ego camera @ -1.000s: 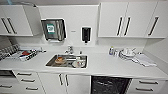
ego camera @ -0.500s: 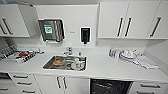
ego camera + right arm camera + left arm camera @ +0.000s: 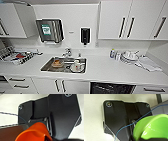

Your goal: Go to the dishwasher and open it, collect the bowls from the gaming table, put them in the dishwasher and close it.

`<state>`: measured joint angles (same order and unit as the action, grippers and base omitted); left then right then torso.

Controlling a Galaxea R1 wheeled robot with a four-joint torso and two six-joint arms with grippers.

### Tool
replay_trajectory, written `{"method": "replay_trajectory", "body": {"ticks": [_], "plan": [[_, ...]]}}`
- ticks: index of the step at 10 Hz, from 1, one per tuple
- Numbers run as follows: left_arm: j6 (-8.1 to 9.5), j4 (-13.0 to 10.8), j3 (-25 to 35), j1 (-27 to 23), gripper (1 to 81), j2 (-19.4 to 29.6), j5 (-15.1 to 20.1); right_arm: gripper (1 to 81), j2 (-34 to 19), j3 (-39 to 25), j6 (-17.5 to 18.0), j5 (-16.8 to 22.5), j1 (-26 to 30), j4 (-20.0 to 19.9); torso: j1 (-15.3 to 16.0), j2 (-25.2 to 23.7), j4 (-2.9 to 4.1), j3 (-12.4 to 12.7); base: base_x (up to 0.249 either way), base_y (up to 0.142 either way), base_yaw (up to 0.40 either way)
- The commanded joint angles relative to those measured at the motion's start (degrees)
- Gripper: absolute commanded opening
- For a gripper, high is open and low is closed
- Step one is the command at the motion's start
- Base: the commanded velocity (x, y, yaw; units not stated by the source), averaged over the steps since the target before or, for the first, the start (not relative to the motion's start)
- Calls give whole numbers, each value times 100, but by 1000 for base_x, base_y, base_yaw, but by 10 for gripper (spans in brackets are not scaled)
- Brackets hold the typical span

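I see the dishwasher [image 3: 111,88] open and dark below the worktop [image 3: 105,68], right of the sink [image 3: 64,65]. Green bowl [image 3: 151,127] by my left wrist, orange bowl [image 3: 34,132] by my right; either claw's state I cannot tell. No legible writing.

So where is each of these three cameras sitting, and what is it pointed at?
Head view: high on the robot, facing the white counter, sink and wall cabinets.
Left wrist view: on the left arm's wrist, looking past the robot's dark plate at a green bowl.
Right wrist view: on the right wrist, same kind of plate, an orange bowl.
Both wrist views share plate and bowl close-up.
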<state>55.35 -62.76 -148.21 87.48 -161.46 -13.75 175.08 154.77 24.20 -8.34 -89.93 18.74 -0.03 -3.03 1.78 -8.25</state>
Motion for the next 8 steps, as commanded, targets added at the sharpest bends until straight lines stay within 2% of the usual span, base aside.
{"method": "replay_trajectory", "body": {"ticks": [1, 3, 6, 7, 8], "plan": [[-6, -26, -15, -200, 10, 132, 153, 10, 21, -53, -12, 263, 199, 69, 3, 0, 0, 0, 117, 0, 0], [-6, -35, -15, -200, 10, 123, 153, 10, 21, -53, -12, 263, 199, 69, 3, 0, 0, 0, 117, 0, 0], [-6, -35, -15, -200, 10, 123, 162, 10, 21, -53, -12, 263, 199, 69, 3, 0, 0, 0, 117, -63, 0], [-6, -26, -15, -200, 10, 123, 162, 10, 21, -53, -12, 263, 216, 69, 3, 0, 0, 0, 99, 0, 0], [-6, -35, -15, -200, 10, 123, 153, 10, 21, -53, -12, 263, 207, 60, 3, 2, 0, 0, 0, 0, 0]]}}
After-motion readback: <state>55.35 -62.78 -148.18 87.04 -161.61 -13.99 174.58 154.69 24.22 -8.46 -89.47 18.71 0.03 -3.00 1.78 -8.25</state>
